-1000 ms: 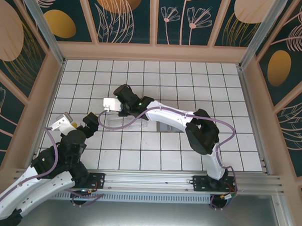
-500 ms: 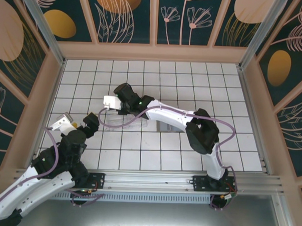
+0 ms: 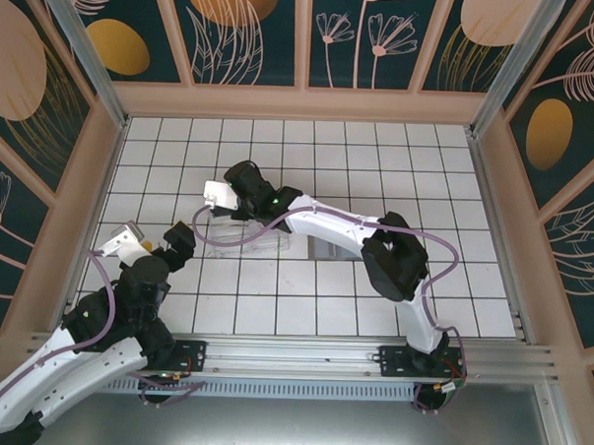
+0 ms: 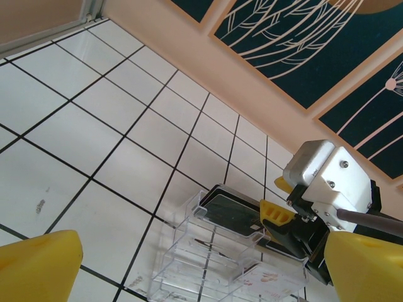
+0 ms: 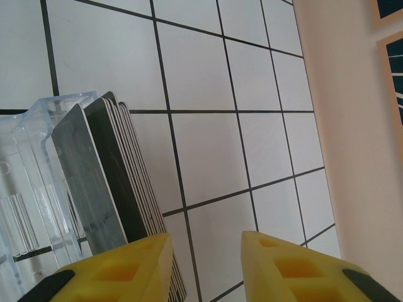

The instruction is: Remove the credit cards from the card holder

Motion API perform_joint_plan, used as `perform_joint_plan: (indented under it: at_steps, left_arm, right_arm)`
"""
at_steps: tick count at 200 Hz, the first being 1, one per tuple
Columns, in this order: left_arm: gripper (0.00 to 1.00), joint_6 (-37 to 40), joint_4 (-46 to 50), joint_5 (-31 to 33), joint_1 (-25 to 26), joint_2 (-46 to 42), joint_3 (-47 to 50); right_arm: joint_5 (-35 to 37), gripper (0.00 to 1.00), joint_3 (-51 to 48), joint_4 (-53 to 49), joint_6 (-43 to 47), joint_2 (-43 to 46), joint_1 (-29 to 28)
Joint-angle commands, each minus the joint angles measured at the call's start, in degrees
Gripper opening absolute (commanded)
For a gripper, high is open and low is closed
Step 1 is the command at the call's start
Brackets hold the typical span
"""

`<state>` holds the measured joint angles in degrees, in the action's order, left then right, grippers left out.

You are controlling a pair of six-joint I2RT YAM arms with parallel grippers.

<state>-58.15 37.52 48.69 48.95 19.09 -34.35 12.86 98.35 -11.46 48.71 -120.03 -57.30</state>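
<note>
The right hand (image 5: 204,264) holds its yellow fingers partly spread on nothing. Just beside one finger, thin grey credit cards (image 5: 107,170) stand on edge, leaning. From above they stand along the 12 o'clock side of the clear plastic card holder (image 3: 247,238), whose long axis runs 9 to 3 on the white tiled surface (image 3: 379,157). The right arm reaches in bent from 5 o'clock. The left hand (image 4: 201,267), spread wide, sits near the holder's 9 o'clock end.

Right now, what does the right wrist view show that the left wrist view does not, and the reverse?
Right wrist view: the credit cards close up, packed face to face in a tight stack, and the right tool with bare tile between its fingers. Left wrist view: the card holder's further clear slots, the left tool wide open, the right arm's white housing. Both: the holder, the dark cards along its back side, the white tiled floor.
</note>
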Motion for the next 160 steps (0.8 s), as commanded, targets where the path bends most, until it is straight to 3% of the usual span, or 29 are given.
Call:
perform_joint_plan:
  at_steps: [1,63,160]
  left_arm:
    - [0.99,1.3,-0.9,0.6,-0.3,-0.1,0.7]
    - [0.99,1.3,-1.0,0.2,-0.3,-0.1,0.8]
    - [0.99,1.3,-0.8,0.2,-0.3,-0.2,0.9]
  right_arm:
    - [-1.0,0.36,2.1,-0.4,-2.1,1.5,0.3]
    - [-9.7,0.4,0.6,-2.9,-4.2,4.9,-0.1]
    - [-8.2,0.46,2.8,-4.6,-3.6,0.0,-0.2]
